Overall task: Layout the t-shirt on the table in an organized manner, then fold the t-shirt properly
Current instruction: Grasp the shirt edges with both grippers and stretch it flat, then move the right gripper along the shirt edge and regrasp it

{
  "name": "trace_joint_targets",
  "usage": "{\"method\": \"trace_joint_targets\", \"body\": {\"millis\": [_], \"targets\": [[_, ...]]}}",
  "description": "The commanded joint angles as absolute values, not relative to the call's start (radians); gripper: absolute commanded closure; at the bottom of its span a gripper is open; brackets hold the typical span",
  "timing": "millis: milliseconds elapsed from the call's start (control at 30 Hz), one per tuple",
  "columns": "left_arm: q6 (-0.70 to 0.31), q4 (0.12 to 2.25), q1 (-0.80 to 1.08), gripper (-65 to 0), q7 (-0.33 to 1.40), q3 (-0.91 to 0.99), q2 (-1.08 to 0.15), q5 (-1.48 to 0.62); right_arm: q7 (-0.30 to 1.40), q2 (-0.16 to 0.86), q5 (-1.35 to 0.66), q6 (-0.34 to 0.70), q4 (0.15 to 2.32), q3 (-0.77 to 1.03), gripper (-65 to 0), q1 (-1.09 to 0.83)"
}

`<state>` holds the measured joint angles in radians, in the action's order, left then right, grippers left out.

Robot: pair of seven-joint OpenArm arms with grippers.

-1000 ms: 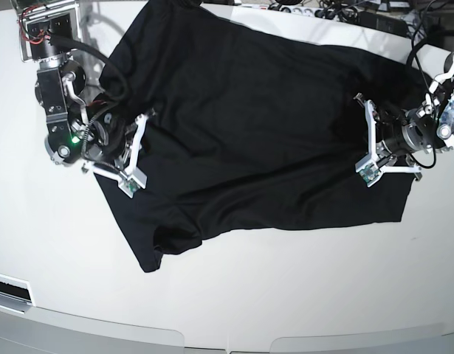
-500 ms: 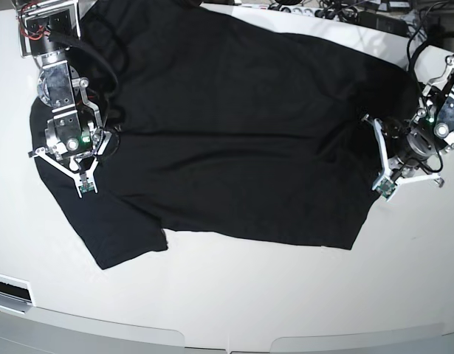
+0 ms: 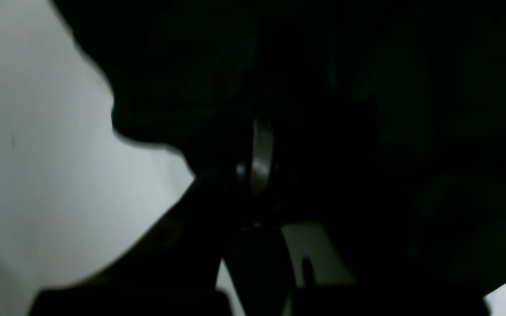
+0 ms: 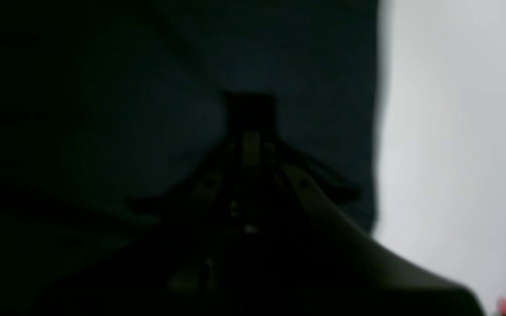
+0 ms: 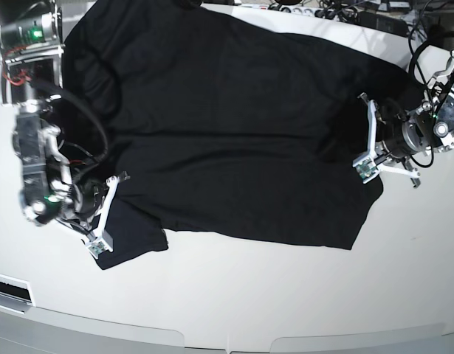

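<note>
The black t-shirt (image 5: 234,125) lies spread over most of the white table (image 5: 249,295), its sleeve pointing to the front left. My right gripper (image 5: 99,245) is shut above that sleeve. In the right wrist view the closed right gripper (image 4: 251,114) is over dark t-shirt cloth (image 4: 103,109), with bare table (image 4: 455,131) beside it. My left gripper (image 5: 362,171) is shut on the shirt's right edge, where wrinkles gather. The left wrist view is blurred: the left gripper (image 3: 257,153) is wrapped in black t-shirt cloth (image 3: 367,109), with the table (image 3: 37,153) to the left.
Cables and a power strip (image 5: 322,11) lie along the back edge at the top right. A dark slot (image 5: 9,289) sits at the front left. The table's curved front edge (image 5: 227,343) runs along the bottom.
The shirt has been pulled out wider to the left. My right gripper has moved toward the front along the sleeve. The left gripper drew back slightly toward the shirt's right edge.
</note>
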<state>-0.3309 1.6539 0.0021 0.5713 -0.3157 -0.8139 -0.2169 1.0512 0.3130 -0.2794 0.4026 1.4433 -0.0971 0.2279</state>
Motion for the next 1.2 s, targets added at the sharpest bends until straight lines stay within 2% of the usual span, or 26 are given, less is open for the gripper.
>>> {"method": "trace_joint_targets", "body": {"millis": [0,167,267,500,633,767,933,1167], "targets": [[-0.353,1.667,-0.011,0.0,0.551,-0.307,-0.834,-0.226,1.053,0.334,-0.339,0.442,1.493,-0.078,0.0,0.230],[-0.509,1.667,-0.011,0.0,0.548,-0.307,-0.834,-0.248,1.165,0.349,-0.567,0.655,1.660,-0.012,0.0,0.051],[-0.521,1.666,-0.010,0.0,0.550,-0.307,-0.834,-0.247,1.180,0.349,-0.579,0.669,1.724,-0.010,0.0,-0.076],[-0.521,1.599,0.009,0.0,0.550,-0.307,-0.832,-0.248,1.074,0.349,-0.409,0.566,1.734,-0.010,0.0,-0.285],[-0.521,1.542,0.052,0.0,0.549,-0.307,-0.831,-0.248,1.057,0.349,-0.418,0.588,1.733,-0.010,0.0,-0.351],[-0.521,1.470,0.091,0.0,0.534,-0.307,-0.827,-0.247,0.951,0.348,-0.384,0.590,1.726,-0.010,0.0,-0.393],[-0.521,1.357,0.105,0.0,0.526,-0.307,-0.774,-0.245,0.872,0.348,-0.238,0.450,1.629,-0.011,0.0,-0.363],[-0.521,1.293,0.117,0.0,0.526,-0.307,-0.691,-0.252,0.848,0.344,-0.229,0.411,1.439,-0.013,0.0,-0.187]]}}
